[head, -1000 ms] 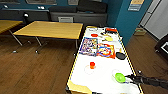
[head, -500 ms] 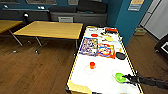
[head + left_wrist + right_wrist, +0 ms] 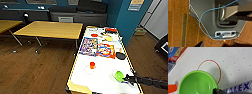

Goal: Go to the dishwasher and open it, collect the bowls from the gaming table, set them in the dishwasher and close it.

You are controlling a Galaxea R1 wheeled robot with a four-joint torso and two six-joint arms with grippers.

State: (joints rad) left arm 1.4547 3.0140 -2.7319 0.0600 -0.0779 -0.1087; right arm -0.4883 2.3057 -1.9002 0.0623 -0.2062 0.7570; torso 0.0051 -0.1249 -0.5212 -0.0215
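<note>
Lime-green bowl (image 3: 119,75) at ten o'clock of right gripper (image 3: 127,79), touching its rim; finger state impossible to tell.

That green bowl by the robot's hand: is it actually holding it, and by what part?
It looks so: the right hand meets the lime green bowl at its rim, on the side nearest the robot. The wrist view shows a dark fingertip over that rim, though a firm grip can't be confirmed.
</note>
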